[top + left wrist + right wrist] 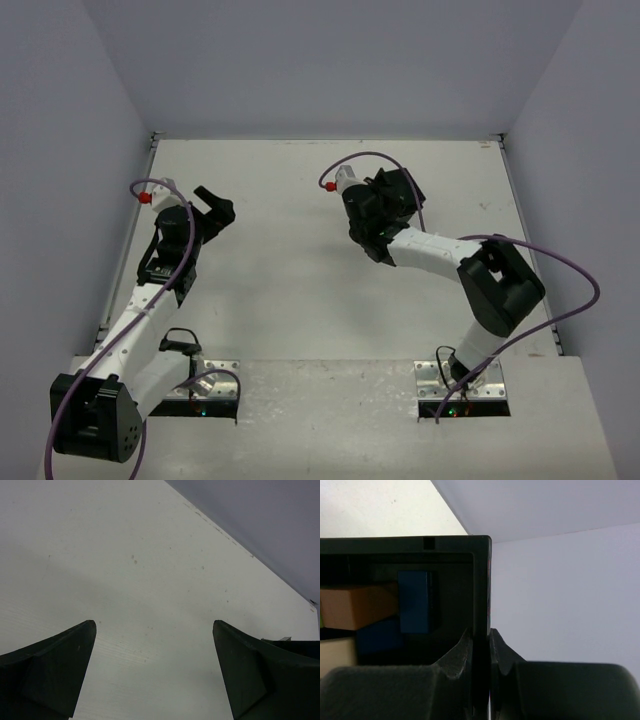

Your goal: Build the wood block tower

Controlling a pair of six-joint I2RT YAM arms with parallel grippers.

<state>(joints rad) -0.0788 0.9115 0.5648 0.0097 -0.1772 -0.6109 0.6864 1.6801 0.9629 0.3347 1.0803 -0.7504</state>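
Toward the far edge of the surface (290, 300), the right gripper (481, 642) has jaws pinched on the black bin (481, 570) wall, wood blocks (415, 601) jumbled inside, left gripper (154, 625) gaping empty: tower seemingly not started.

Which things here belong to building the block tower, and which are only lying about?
For the job: blue blocks, brown block, pale block.
Only around: black bin that holds them, pinched by the right gripper; purple cables.

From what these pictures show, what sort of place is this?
Probably a robot test cell in a lab: a white table, plain grey walls closing three sides, and the left arm and right arm bolted at its near edge.
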